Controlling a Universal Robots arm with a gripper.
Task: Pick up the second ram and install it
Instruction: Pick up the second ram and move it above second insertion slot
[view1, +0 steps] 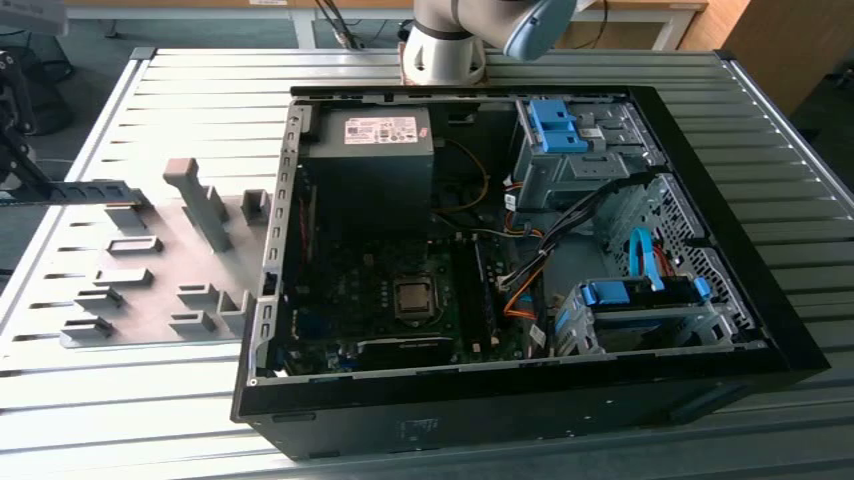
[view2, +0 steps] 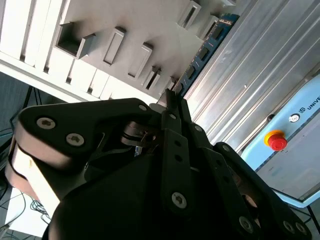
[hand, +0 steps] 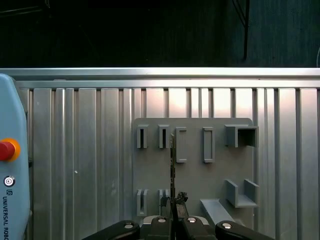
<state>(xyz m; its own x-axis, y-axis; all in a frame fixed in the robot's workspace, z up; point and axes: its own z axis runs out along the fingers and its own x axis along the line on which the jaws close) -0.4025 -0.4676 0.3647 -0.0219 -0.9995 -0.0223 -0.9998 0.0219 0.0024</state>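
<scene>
My gripper (view2: 171, 100) is shut on the second ram (view2: 210, 42), a long blue-green board with small black chips that sticks out past the fingertips. In the first wrist view the ram (hand: 172, 160) shows edge-on as a thin dark line rising from the gripper (hand: 174, 199), over the grey fixture plate (hand: 195, 165). In the exterior view the ram (view1: 96, 190) is a thin bar held above the plate's far left end. The open computer case (view1: 507, 250) with its motherboard (view1: 400, 300) lies to the exterior view's right of the plate.
The fixture plate (view1: 160, 260) carries several grey slotted blocks and one tall block (view1: 200, 205). It lies on a ribbed metal table (view1: 134, 400). A light blue pendant with a red button (hand: 6, 150) rests on the table. The arm's base (view1: 447, 50) stands behind the case.
</scene>
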